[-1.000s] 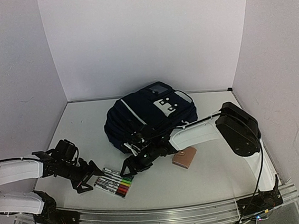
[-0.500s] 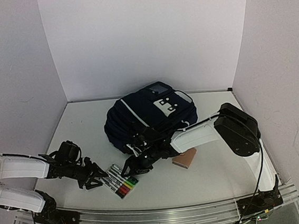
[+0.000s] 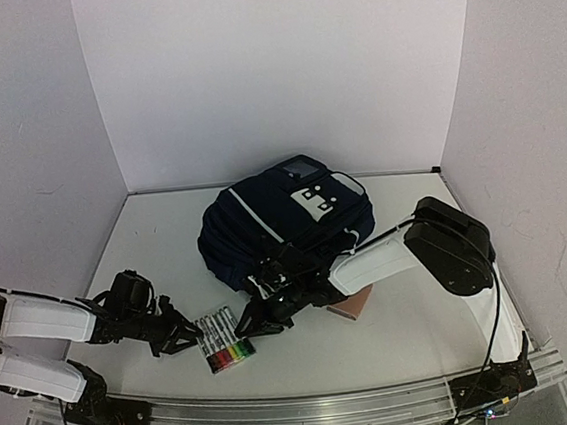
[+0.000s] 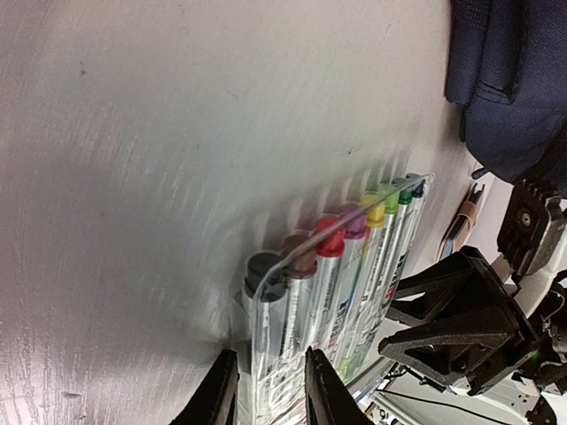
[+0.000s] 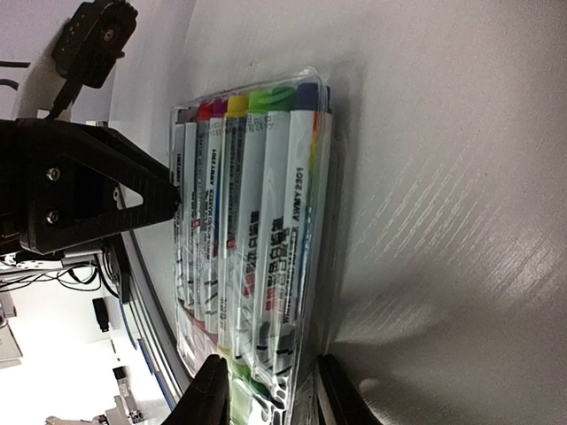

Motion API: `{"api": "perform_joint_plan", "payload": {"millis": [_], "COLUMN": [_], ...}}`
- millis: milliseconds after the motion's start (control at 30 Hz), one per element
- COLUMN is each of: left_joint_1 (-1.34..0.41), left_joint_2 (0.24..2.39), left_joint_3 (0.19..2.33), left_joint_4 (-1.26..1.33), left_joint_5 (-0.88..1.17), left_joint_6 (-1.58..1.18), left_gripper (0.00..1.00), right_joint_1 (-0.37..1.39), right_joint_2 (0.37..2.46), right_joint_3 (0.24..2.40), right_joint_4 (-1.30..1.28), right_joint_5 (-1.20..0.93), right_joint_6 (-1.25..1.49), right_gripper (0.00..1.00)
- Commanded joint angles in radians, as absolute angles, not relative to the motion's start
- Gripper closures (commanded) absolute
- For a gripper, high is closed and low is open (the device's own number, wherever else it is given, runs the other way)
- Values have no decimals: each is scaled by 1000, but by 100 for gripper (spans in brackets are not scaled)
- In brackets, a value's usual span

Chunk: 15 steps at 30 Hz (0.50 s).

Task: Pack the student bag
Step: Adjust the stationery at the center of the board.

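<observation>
The student bag [image 3: 284,217], navy with white stripes and a white patch, lies at the middle back of the table; its corner shows in the left wrist view [image 4: 514,80]. In front of it lies a clear pack of coloured markers [image 3: 226,341]. My left gripper [image 3: 185,334] reaches it from the left, its jaws shut on the pack's end by the black and brown markers [image 4: 270,390]. From the right, my right gripper [image 3: 249,321] straddles the opposite end of the pack [image 5: 248,221], jaws narrowed, a slim gap showing at one finger [image 5: 270,394].
A small brown wallet-like item [image 3: 351,304] lies on the table right of the marker pack, against the right forearm. White walls close off the back and both sides. A metal rail [image 3: 303,412] runs along the near edge.
Both grippers have moved in on the marker pack and narrowed their jaws. The pack has turned and slid slightly to the right between them.
</observation>
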<state>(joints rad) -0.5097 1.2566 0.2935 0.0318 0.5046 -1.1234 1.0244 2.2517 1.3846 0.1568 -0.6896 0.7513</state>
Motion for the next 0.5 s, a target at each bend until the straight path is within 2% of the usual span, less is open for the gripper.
{"api": "perform_joint_plan", "payload": {"millis": [0,133,267,467], "left_joint_1": [-520,-520,-520,-520], "left_joint_2": [1182,1137,1094,1004], "left_joint_3": [254,227,219,228], "left_joint_4": [124,115,116,31], "left_joint_5": [499,487,486,440], "left_joint_6": [-1150,-1171,-1166,-1146], "left_gripper": [72,76,79,73], "right_joint_1": [1049,1048,1048,1048], "right_joint_2": [2250,2246,2226,2145], "right_joint_3": [1360,1343,1327,1262], "right_joint_4": [220,283,315,351], "right_joint_5": [-697,-700,-680,-573], "right_joint_6": [796,835,850,869], "right_gripper": [75,83,98,100]}}
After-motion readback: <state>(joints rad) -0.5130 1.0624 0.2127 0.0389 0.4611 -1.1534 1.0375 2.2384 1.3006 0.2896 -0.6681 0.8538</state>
